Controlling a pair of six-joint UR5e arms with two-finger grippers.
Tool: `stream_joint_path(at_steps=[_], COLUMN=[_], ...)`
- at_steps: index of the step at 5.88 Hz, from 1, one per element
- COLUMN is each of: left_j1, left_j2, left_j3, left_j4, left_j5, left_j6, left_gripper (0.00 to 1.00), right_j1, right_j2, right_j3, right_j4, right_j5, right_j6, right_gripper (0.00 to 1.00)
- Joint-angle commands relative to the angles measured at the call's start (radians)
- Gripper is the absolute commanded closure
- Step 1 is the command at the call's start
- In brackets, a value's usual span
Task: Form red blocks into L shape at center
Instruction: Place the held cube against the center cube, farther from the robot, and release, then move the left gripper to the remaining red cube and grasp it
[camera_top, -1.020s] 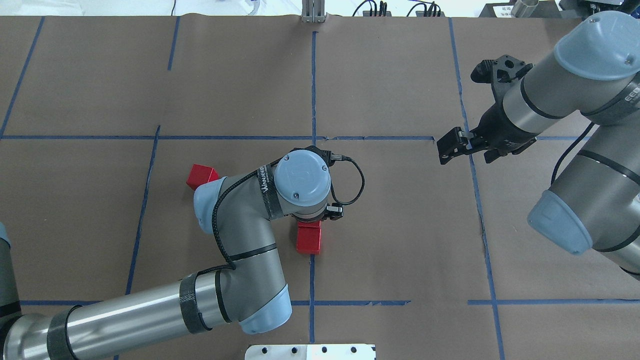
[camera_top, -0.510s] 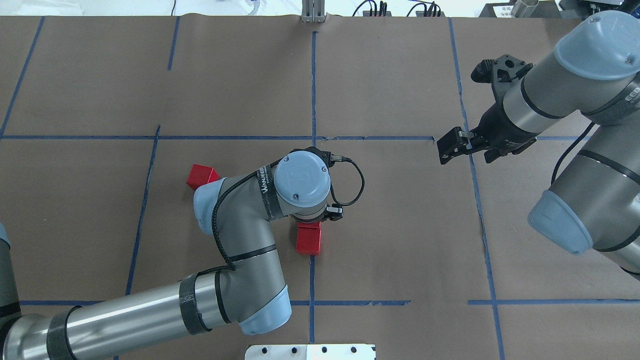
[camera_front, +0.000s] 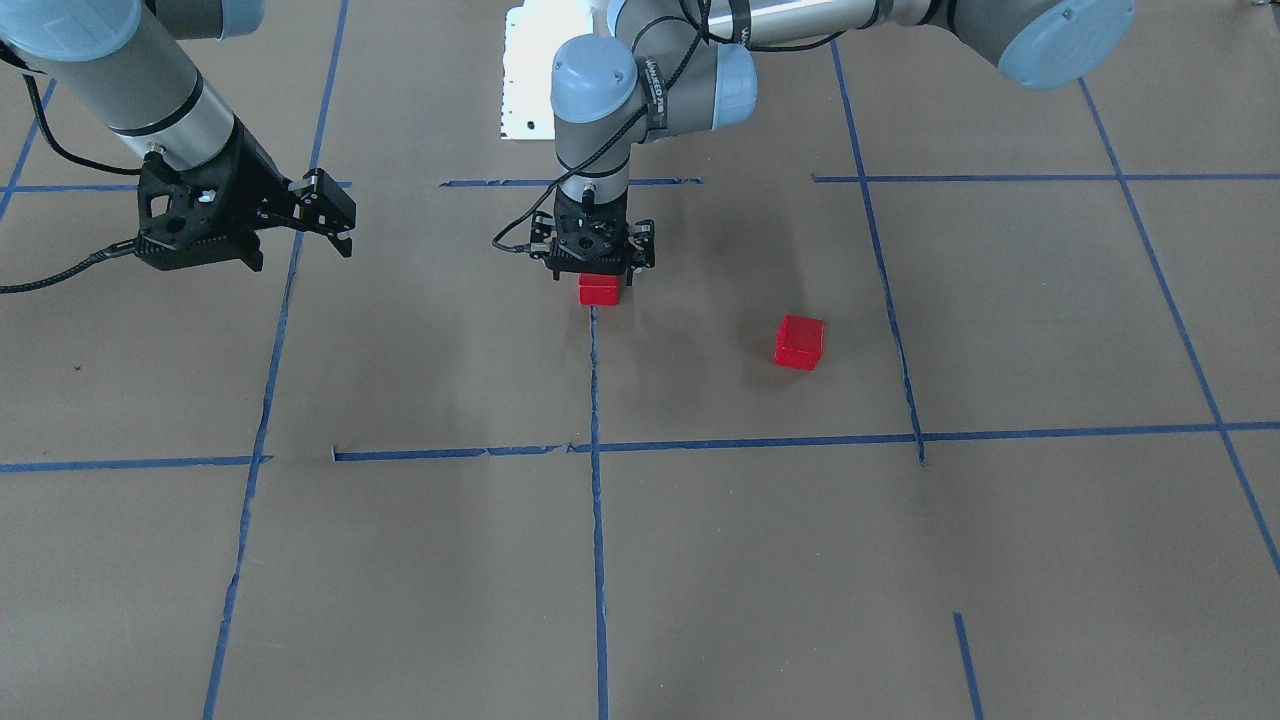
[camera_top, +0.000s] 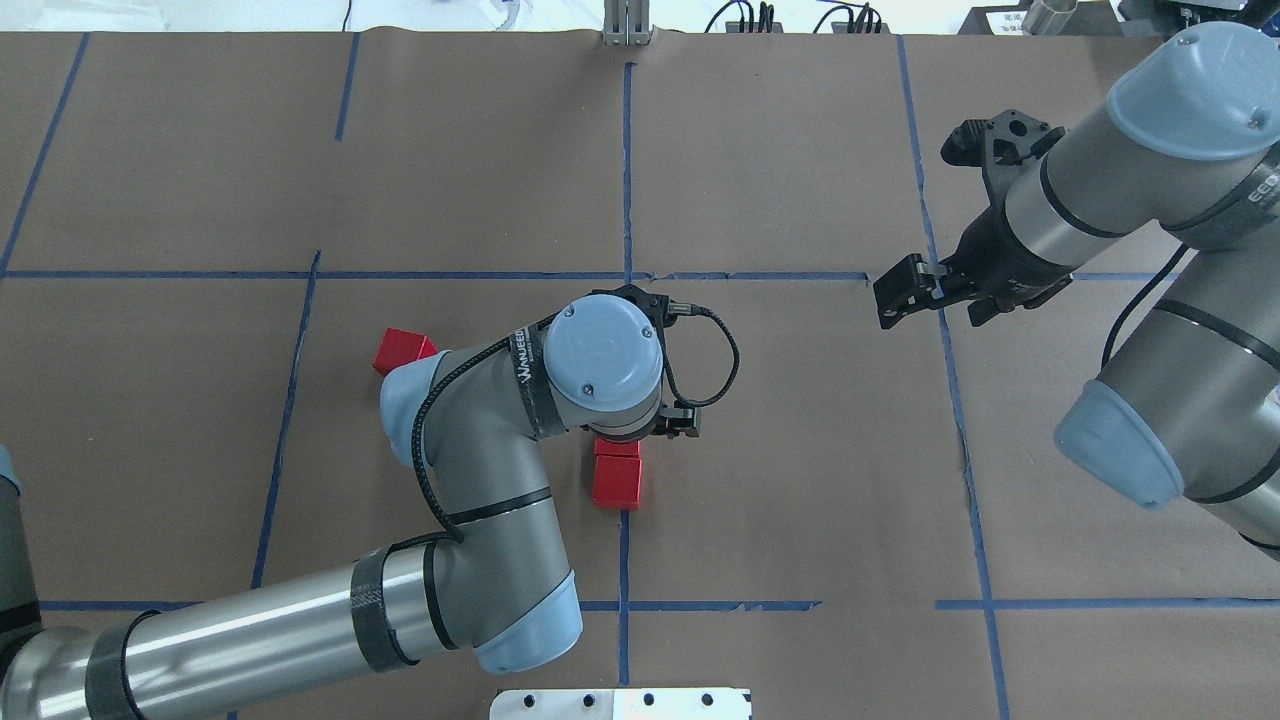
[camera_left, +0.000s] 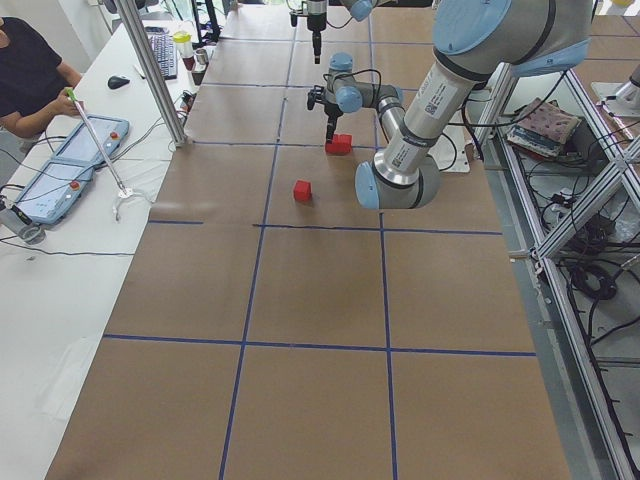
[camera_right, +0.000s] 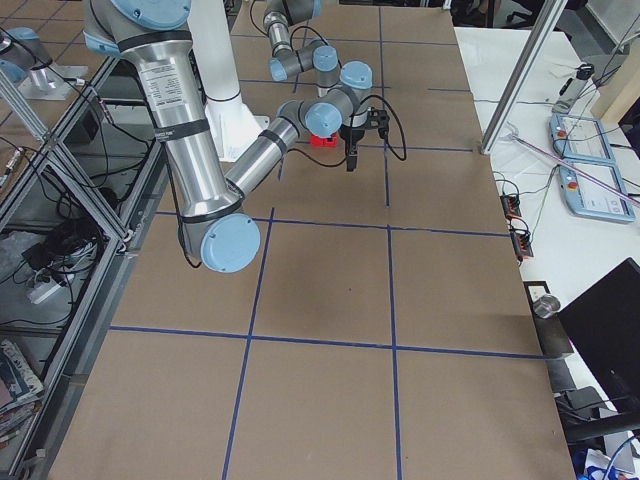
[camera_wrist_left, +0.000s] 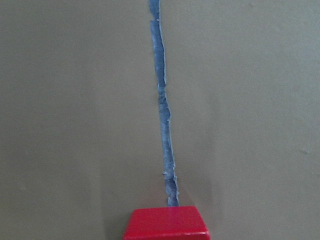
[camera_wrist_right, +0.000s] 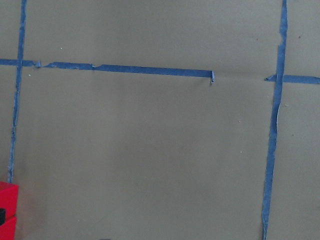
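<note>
Second cube released
Two red blocks (camera_top: 617, 480) sit touching at the centre (camera_top: 780, 440), mid-frame; the third block (camera_top: 398, 348) lies apart, left. The left gripper (camera_front: 601, 266) has just spread wide, empty, so one placement remains; the right gripper (camera_top: 890, 298) hangs open, empty, upper right

Matt brn paper (camera_front: 700, 560), smooth red blocks (camera_front: 799, 342)
</note>
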Motion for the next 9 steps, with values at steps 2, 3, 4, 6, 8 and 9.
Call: stream_joint_path(at_steps=[2,3,4,6,8,9], left_j1=[-0.152,-0.23,-0.313,-0.312,-0.291,-0.291], left_j2=[0.162,0.223,0.279,0.312,0.321,0.322], left_j3=[-0.175,-0.193,-0.188,-0.156,-0.045,-0.043], left_j4=[-0.007,-0.01,-0.01,-0.028,-0.21,-0.212], left_j5=[-0.008,-0.04,-0.102,-0.19,-0.191,-0.191], left_j6=[0.188,0.303,0.44,0.348,0.334,0.337], left_gripper=[0.0,0.0,0.0,0.0,0.0,0.0], right_j1=[0.004,0.004,0.001,0.0,0.0,0.0], right_j2=[-0.014,-0.017,-0.033,-0.033,-0.033,-0.033], right_j3=[0.005,0.008,0.011,0.011,0.014,0.013], right_j4=[0.002,0.0,0.002,0.002,0.002,0.002], right_j5=[0.001,0.001,-0.003,-0.003,-0.002,-0.002], right_j6=[-0.003,0.003,0.009,0.01,0.01,0.01], right_gripper=[0.0,0.0,0.0,0.0,0.0,0.0])
